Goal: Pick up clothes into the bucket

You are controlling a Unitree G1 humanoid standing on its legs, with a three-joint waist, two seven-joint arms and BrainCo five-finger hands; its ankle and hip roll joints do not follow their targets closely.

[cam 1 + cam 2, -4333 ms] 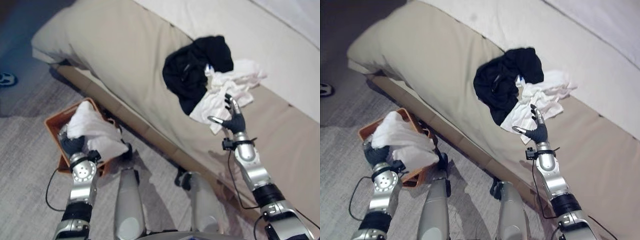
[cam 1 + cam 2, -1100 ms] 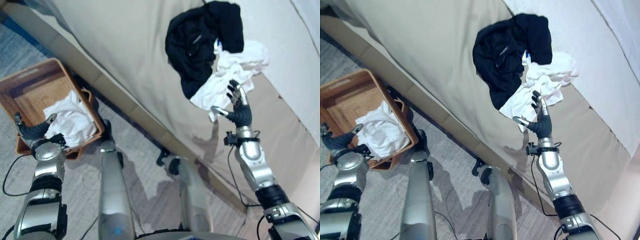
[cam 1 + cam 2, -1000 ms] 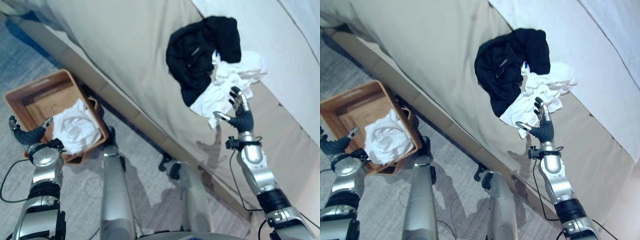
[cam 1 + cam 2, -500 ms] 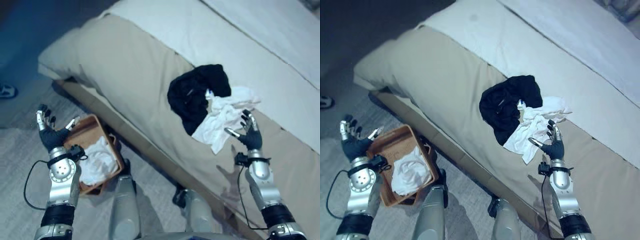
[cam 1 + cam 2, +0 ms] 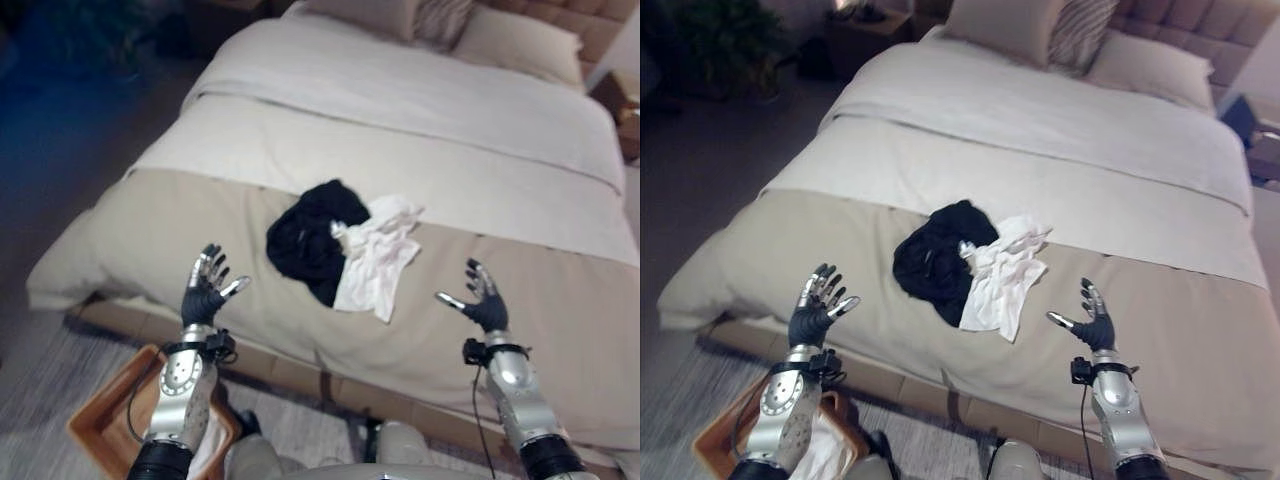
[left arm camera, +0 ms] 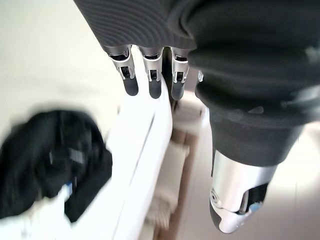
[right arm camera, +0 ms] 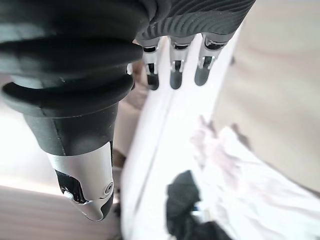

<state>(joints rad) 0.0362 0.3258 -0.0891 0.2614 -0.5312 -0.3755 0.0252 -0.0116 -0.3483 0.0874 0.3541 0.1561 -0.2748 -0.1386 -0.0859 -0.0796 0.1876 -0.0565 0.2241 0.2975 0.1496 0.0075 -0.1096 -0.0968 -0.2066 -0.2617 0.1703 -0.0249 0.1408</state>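
Clothes, a black garment (image 5: pixel 308 240) and a white garment (image 5: pixel 377 262), lie heaped on the bed (image 5: pixel 420 130), between and beyond both raised hands, left hand (image 5: pixel 205 294) and right hand (image 5: pixel 483 303), whose fingers (image 5: pixel 820 285) are spread and empty.

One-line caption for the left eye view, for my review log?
Both hands, left hand and right hand, open and empty before the bed; black garment and white garment remain.

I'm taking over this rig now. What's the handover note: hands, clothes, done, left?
Left hand and right hand: both open, empty, raised over the bed's near edge.
Black garment and white garment lie bunched together on the bed, between the hands.
Basket sits on the floor below the left arm; some white cloth is in it.
Left: both bed garments.
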